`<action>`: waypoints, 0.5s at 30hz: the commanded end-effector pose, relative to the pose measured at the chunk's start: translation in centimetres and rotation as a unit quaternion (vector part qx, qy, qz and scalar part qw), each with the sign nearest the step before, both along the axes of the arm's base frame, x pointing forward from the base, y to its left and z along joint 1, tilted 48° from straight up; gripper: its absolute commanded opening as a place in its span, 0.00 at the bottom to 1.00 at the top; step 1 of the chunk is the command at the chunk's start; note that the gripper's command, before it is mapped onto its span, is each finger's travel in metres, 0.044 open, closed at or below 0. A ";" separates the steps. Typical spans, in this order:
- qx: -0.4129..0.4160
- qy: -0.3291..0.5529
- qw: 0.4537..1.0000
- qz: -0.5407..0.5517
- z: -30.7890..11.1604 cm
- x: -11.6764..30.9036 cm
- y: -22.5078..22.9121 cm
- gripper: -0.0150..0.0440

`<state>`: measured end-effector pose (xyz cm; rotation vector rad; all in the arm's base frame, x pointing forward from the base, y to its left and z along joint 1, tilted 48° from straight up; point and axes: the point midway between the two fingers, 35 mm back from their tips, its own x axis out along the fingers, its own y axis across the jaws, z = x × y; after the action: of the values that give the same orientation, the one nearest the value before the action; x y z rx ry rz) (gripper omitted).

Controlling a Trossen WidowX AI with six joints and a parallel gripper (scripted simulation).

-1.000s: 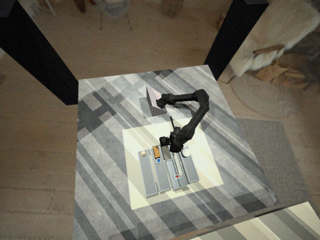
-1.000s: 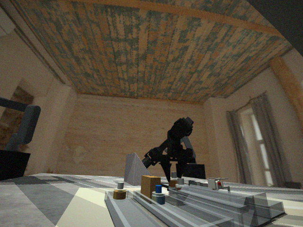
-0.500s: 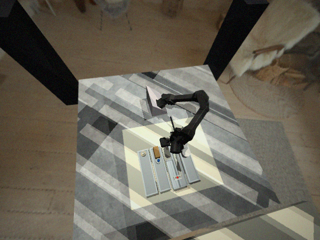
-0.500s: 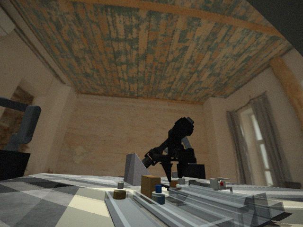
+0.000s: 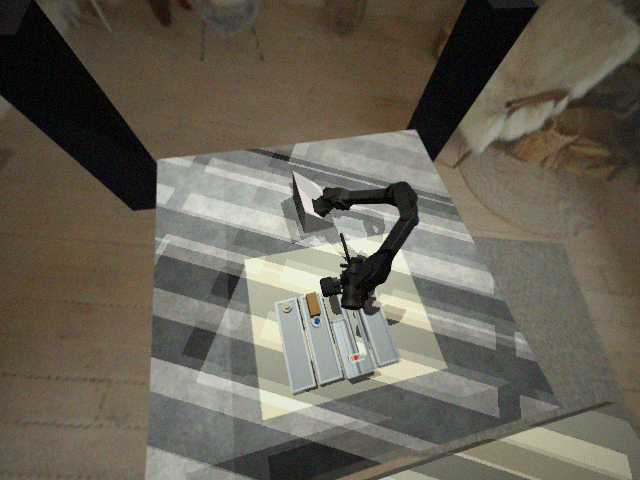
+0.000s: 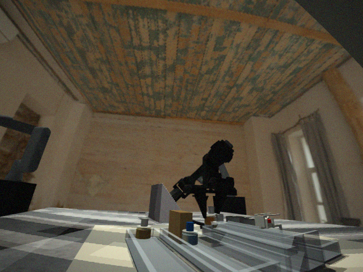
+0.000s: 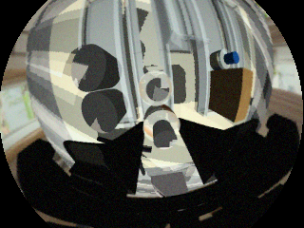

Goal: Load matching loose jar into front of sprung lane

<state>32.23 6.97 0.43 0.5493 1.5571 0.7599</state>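
Observation:
My gripper (image 6: 210,217) (image 7: 160,123) is shut on a jar (image 6: 209,220) (image 7: 163,134) with an orange-brown body and grey knob. The held jar is low at the front of the sprung lane (image 5: 359,370). Whether its base touches the lane floor cannot be told. The lane jar (image 7: 156,88), with a similar pale round top, stands directly behind it in the lane, apparently touching or almost touching. A white pusher part with a red mark (image 5: 355,357) (image 6: 269,221) is farther back along the lane. The pusher plate's contact with the lane jar is hidden. The arm covers the lane front in the top view.
A brown block (image 5: 312,304) (image 6: 178,224) (image 7: 244,92) and blue-knobbed jar (image 5: 316,321) (image 6: 190,237) (image 7: 231,58) stand in a neighbouring lane. A brass-coloured jar (image 5: 286,307) (image 6: 143,233) is in the outer lane. Two large round items (image 7: 97,66) (image 7: 104,111) stand opposite. A grey wedge (image 5: 305,211) (image 6: 158,202) is beyond.

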 end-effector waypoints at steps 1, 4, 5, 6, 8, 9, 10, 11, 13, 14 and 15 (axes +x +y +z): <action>0.004 -0.016 1.000 -0.004 0.5 1.1 0.0 0.25; 0.004 -0.016 1.000 -0.004 0.5 1.2 0.0 0.25; 0.004 -0.016 1.000 -0.004 0.5 1.2 0.0 0.25; 0.004 -0.016 1.000 -0.004 0.6 1.3 0.0 0.25; 0.004 -0.016 1.000 -0.004 0.6 1.3 0.0 0.25; 0.004 -0.016 1.000 -0.004 0.6 1.4 0.0 0.25; 0.004 -0.016 1.000 -0.004 0.6 1.4 0.0 0.25; 0.004 -0.016 1.000 -0.004 0.6 1.5 0.0 0.25; 0.004 -0.016 1.000 -0.004 0.6 1.5 0.0 0.25; 0.004 -0.016 1.000 -0.004 0.7 1.6 0.0 0.25; 0.004 -0.016 1.000 -0.004 0.7 1.6 0.0 0.25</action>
<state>32.79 6.99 0.60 0.5494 1.5585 0.7606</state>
